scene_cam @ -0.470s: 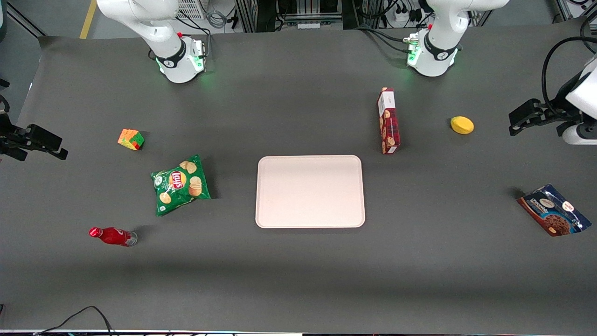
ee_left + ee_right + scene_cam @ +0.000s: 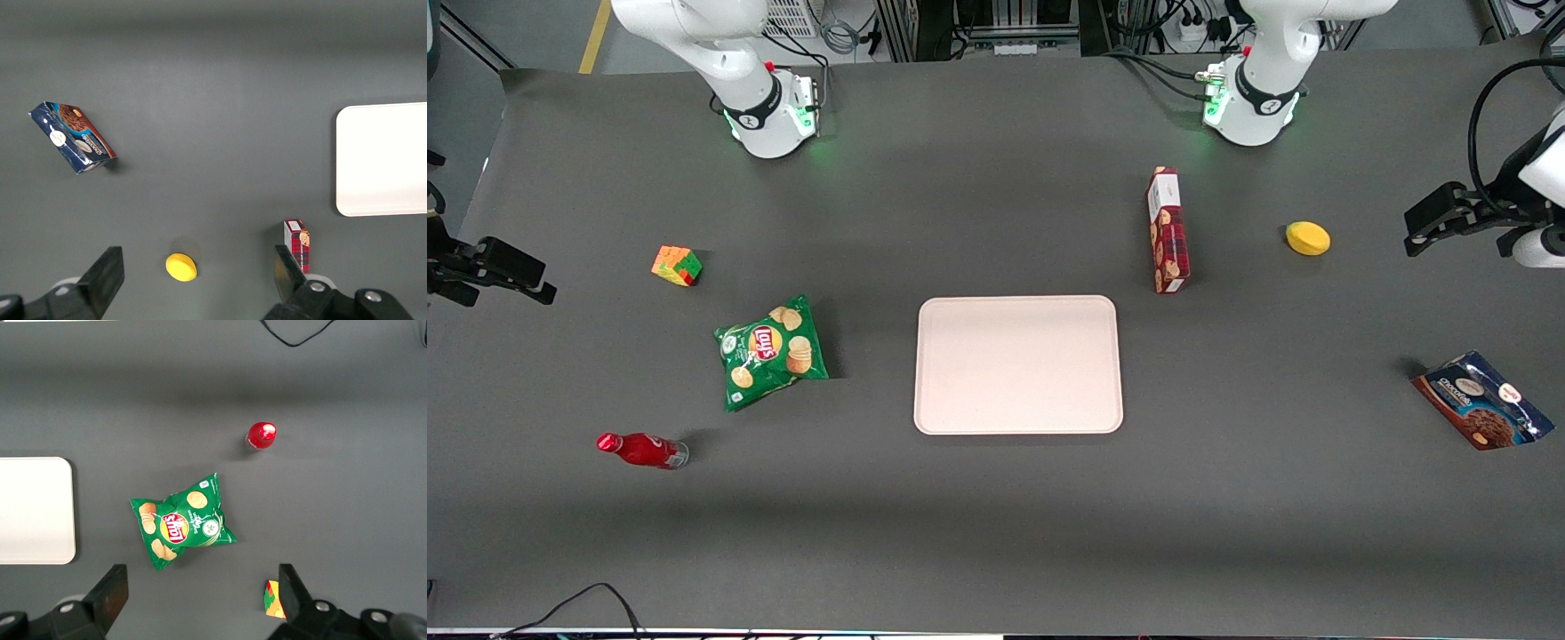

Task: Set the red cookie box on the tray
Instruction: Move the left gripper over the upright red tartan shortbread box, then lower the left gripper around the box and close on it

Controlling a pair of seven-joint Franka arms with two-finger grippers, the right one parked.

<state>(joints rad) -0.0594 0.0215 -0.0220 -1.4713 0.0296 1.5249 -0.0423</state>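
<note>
The approach had barely opened. The left arm's gripper (image 2: 193, 280) hovered high over the working arm's end of the dark table (image 2: 996, 516), fingers spread wide and holding nothing. The long, narrow, red plaid cardboard cookie box (image 2: 1167, 229) stood on its edge, just beside the far corner of the large, flat, pale pinkish-white tray (image 2: 1018, 364), apart from it. A small yellow rounded object (image 2: 1307, 238) lay between box and gripper. Next, I'd judge, it needed to travel over the box, descend, and straddle its narrow width.
</note>
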